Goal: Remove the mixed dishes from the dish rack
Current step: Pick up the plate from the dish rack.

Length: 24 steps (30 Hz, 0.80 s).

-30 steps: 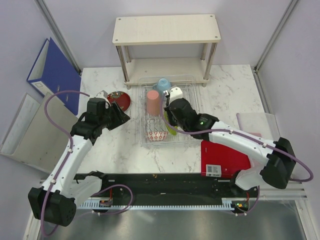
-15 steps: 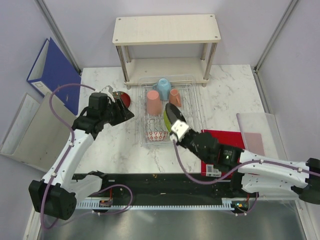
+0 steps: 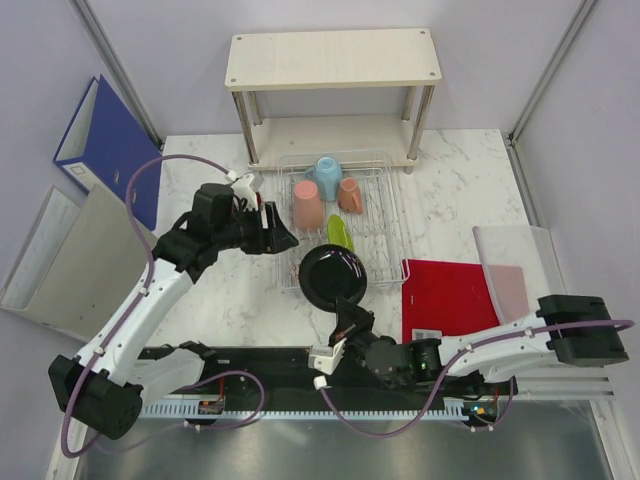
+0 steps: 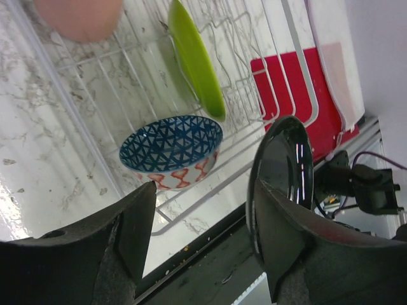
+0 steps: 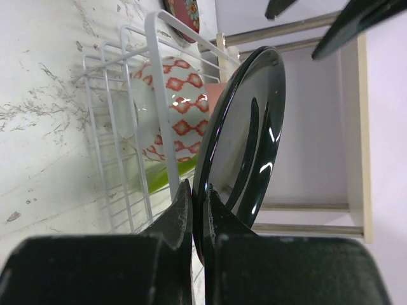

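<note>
Right end effector (image 5: 198, 194) has pulled back to 6 o'clock, clamped on the black plate (image 3: 332, 275). Left end effector (image 3: 282, 238) has slid over to 9 o'clock of the dish rack (image 3: 380, 250), fingers spread apart.

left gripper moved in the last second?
Yes. In the top view the left gripper has moved right, closing the gap to the dish rack; its tips now reach the rack's left wall.

A: Rack contents?
B: Silver wire dish rack (image 3: 388, 215): tall pink cup (image 3: 307, 203), light blue cup (image 3: 327, 172) and terracotta mug (image 3: 349, 194) at the back. Lime-green plate (image 3: 340, 233) on edge, patterned bowl (image 4: 170, 147) upright near the front.
A: Black plate (image 3: 333, 275)?
B: Glossy, nearly flat, rim pinched in right gripper (image 5: 198, 203), at the rack's near side.
</note>
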Each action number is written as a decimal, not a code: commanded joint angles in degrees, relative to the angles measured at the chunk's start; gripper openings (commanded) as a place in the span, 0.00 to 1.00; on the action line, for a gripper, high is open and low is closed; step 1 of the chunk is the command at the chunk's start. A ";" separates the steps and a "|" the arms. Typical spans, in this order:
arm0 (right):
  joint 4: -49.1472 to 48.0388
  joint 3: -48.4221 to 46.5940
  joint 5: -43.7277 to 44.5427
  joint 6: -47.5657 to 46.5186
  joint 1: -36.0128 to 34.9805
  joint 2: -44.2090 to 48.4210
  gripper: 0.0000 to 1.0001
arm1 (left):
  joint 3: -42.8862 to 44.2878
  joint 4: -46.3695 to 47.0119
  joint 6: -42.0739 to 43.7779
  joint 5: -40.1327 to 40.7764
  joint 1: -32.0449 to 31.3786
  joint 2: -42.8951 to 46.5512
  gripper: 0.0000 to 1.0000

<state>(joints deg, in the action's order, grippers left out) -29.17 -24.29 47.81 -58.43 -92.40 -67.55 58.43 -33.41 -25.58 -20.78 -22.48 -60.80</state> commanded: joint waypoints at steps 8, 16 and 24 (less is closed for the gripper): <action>-15.83 -2.68 4.22 -8.54 -3.75 -9.09 0.00 | -3.06 -0.69 4.22 -1.02 -5.29 3.93 0.68; -15.74 -4.27 3.16 -8.19 -3.75 -8.92 0.00 | -5.17 -0.69 5.54 0.82 -10.39 3.58 0.61; -15.31 -4.71 3.69 -8.19 -3.66 -7.95 0.00 | -6.23 -0.61 6.16 1.70 -12.68 2.88 0.02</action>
<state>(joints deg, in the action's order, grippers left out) -40.58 -26.48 50.02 -65.91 -95.81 -76.84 52.73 -33.50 -22.31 -20.78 -34.92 -57.69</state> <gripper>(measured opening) 0.042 0.237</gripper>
